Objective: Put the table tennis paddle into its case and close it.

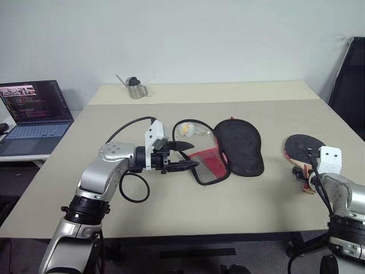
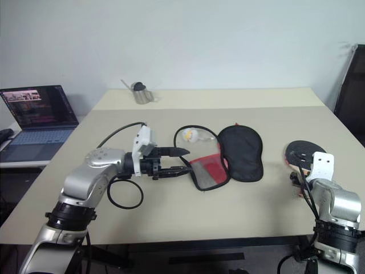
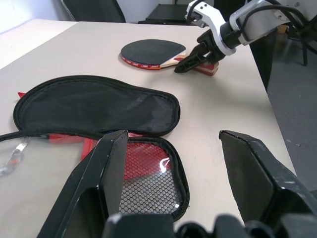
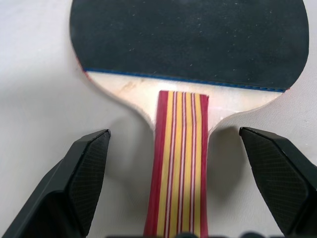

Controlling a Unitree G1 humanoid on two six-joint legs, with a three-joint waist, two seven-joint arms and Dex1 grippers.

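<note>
The soft black fabric paddle-shaped case lies unzipped at the middle of the beige tabletop, its 2 halves spread flat: a black inner half away from the left arm, a red panel with black mesh pocket on the half nearer it.

Left hand: level, pointing at the mesh half, its 2 black fingers parted and holding nothing. The lower finger is at the mesh edge; contact cannot be told.

The round black rubber-faced table tennis paddle with striped red and light wooden handle lies flat, well apart from the case, toward the right arm's side.

Right hand: spread wide, 1 finger on each side of the handle, not gripping it.

A small grey metal watering can stands beyond the case, near the far edge. An open laptop sits on a separate surface off the left arm's side of the case.
</note>
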